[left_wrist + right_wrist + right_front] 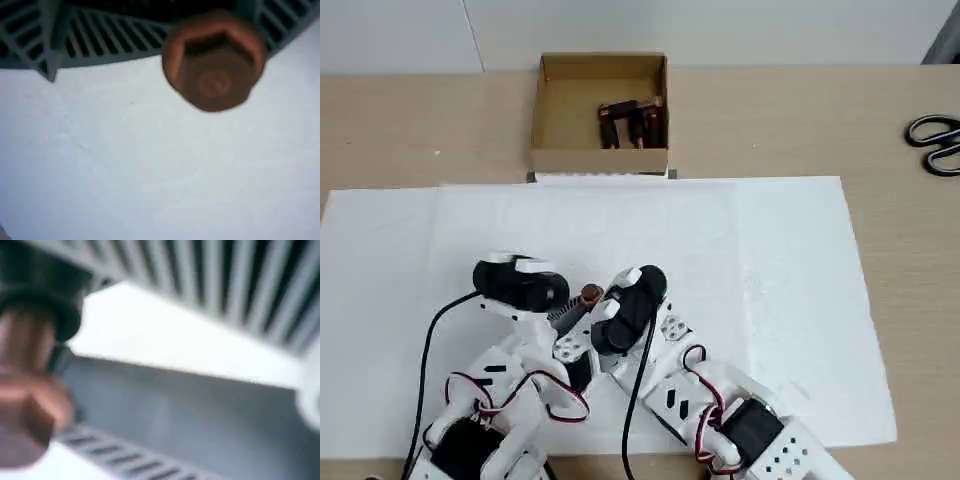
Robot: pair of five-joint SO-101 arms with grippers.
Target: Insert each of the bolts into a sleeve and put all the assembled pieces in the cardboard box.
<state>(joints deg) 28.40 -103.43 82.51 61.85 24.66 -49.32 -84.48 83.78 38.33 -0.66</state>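
A copper-headed bolt (590, 293) sits between my two grippers at the near middle of the white sheet. My left gripper (578, 308) is shut on the bolt, whose round head (214, 65) lies against a ribbed grey finger (100, 35). In the right wrist view a black sleeve (42, 300) sits on the bolt's copper shank (25, 370). My right gripper (608, 308) is shut on the sleeve, right beside the left one. The cardboard box (548, 150) stands at the far side with several assembled copper-and-black pieces (632, 122) in its right half.
A white paper sheet (760, 270) covers most of the wooden table. Black scissors (935, 143) lie at the far right edge. Both arms' bodies and cables (520, 400) crowd the near middle.
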